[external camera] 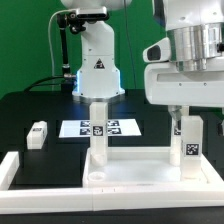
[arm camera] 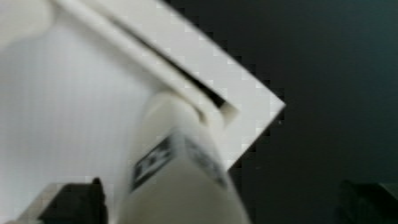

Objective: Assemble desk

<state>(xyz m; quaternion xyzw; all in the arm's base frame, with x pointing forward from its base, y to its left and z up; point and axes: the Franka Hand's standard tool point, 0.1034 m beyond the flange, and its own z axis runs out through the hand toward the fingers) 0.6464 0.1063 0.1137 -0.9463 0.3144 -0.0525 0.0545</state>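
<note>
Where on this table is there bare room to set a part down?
Free: the black table beyond the loose leg post, and the patch between that post, the marker board and the desk panel. Crowded: the exterior view's right, where the pincer hangs over an upright post on the panel.

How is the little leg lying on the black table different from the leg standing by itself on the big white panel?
The loose leg lies on its side, while the standing leg points straight up. The loose leg rests on the black table, apart from the panel; the standing leg sits at the panel's corner. Both are short white square posts.
</note>
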